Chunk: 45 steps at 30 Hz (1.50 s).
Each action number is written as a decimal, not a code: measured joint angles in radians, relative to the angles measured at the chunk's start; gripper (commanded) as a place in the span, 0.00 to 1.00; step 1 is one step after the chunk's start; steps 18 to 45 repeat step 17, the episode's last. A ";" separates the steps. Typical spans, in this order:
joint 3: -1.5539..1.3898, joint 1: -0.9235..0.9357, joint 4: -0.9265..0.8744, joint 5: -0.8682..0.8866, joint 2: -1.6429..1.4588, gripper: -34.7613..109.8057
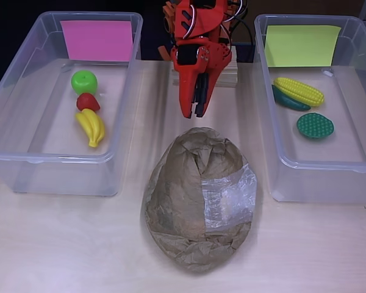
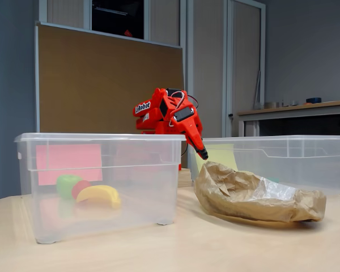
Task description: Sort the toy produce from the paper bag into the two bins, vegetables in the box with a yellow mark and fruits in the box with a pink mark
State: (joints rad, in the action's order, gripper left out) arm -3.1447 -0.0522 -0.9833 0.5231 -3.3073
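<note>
Your red gripper hangs in the air just behind the paper bag, fingers partly open with nothing in them, tip aimed down at the bag's far end. The bag lies flat on the table between the two bins, long axis running away from you toward the arm, with a clear tape patch on its right side. The left bin with the pink mark has the green apple, strawberry and banana. The right bin with the yellow mark has the corn, a dark green veggie under it and a bumpy green one.
</note>
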 measured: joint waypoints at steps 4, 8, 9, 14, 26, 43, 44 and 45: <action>0.000 -0.006 -0.078 -0.109 -0.008 0.30; 0.000 -0.015 -0.155 -0.170 -0.005 0.28; 0.000 -0.012 -0.183 -0.199 -0.015 0.27; 0.000 -0.034 -0.216 -0.331 -0.014 0.26; 0.000 -0.029 -0.218 -0.353 -0.014 0.26; 0.000 -0.029 -0.218 -0.353 -0.014 0.26; 0.000 -0.029 -0.218 -0.353 -0.014 0.26; 0.000 -0.029 -0.218 -0.353 -0.014 0.26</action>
